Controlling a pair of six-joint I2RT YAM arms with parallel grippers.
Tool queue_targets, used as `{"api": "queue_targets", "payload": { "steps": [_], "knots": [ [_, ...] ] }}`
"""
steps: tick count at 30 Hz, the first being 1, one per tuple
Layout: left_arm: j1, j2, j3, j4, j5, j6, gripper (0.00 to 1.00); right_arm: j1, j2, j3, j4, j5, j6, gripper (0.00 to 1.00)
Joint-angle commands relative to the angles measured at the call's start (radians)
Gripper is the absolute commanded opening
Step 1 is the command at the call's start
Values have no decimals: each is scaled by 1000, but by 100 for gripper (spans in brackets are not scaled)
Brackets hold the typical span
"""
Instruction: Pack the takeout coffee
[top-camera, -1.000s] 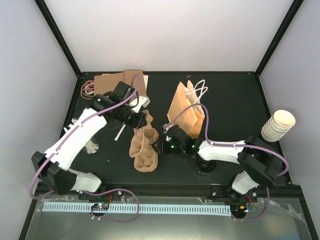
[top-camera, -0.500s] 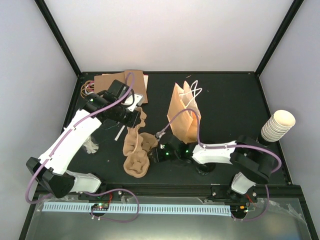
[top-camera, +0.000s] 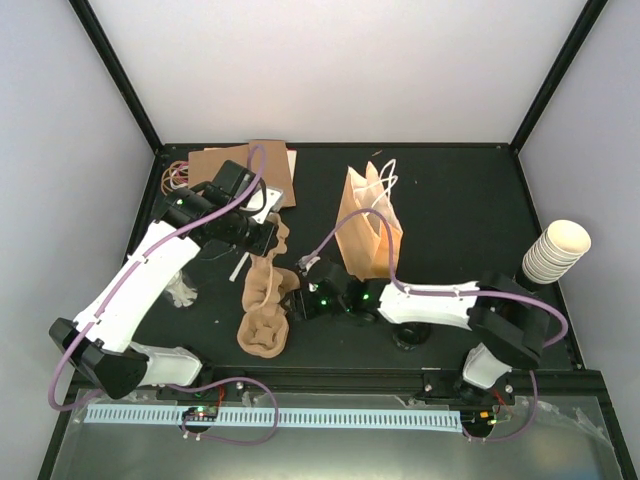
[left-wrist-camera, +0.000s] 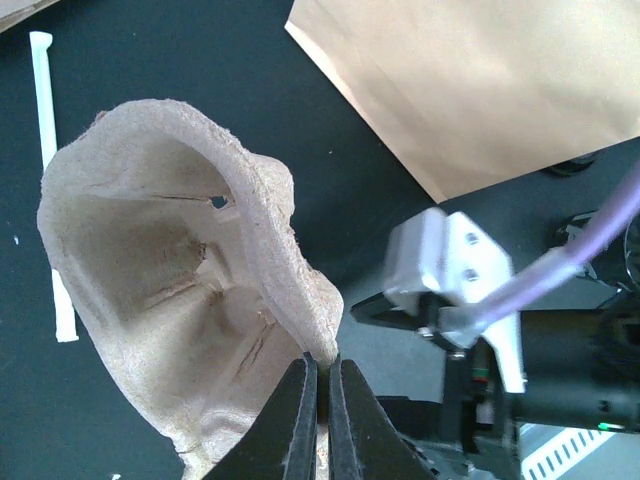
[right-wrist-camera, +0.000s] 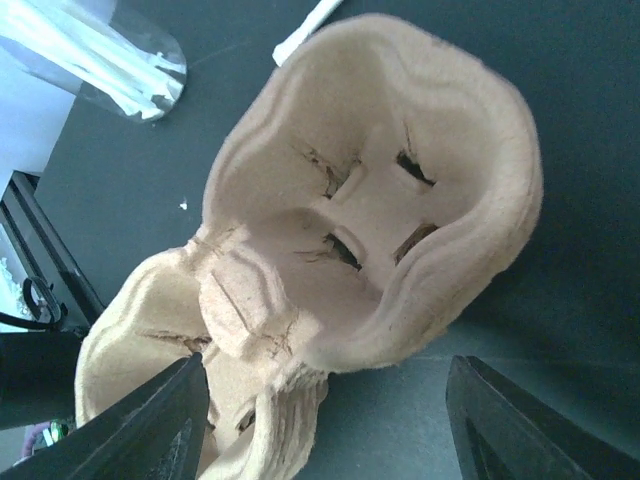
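Of the takeout coffee (top-camera: 408, 338), only one small dark round shape can be made out, low and right of centre in the top view, tucked just under the right arm's forearm on the black table (top-camera: 470, 190); it is too dark to tell more. Left of it, the right gripper (right-wrist-camera: 325, 365) reaches toward the brown pulp tray (top-camera: 265, 310) with its fingers spread wide, the tray's rim lying between them, and the right-hand finger stands clear of it. The tray lies tilted, running from the centre down toward the lower left. At its upper end the left gripper (left-wrist-camera: 322, 385) has its fingers pressed together, pinching the tray's thin edge. A white straw (top-camera: 238, 268) lies just left of the tray. Above the right gripper a tan paper bag (top-camera: 368, 230) stands upright with white handles. A stack of cream cups (top-camera: 555, 250) sits at the far right edge
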Motion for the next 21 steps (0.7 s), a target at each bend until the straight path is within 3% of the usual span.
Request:
{"api": "queue_targets", "payload": {
  "steps": [1, 6, 10, 15, 21],
  "knots": [
    [-2, -18, -17, -10, 11, -2, 2, 2, -113, -19, -66, 92, -55, 70],
    [-7, -21, -37, 5, 31, -25, 2, 3, -230, -30, -171, 163, -118, 76],
    [-23, -21, -67, 43, 46, -70, 2, 3, -337, -33, -262, 235, -185, 90],
    [-116, -40, -107, 104, 35, -140, 2, 4, -475, -12, -366, 310, -309, 99],
    [-210, 23, -111, 125, -41, -221, 2, 4, -634, 31, -443, 256, -494, 100]
  ]
}}
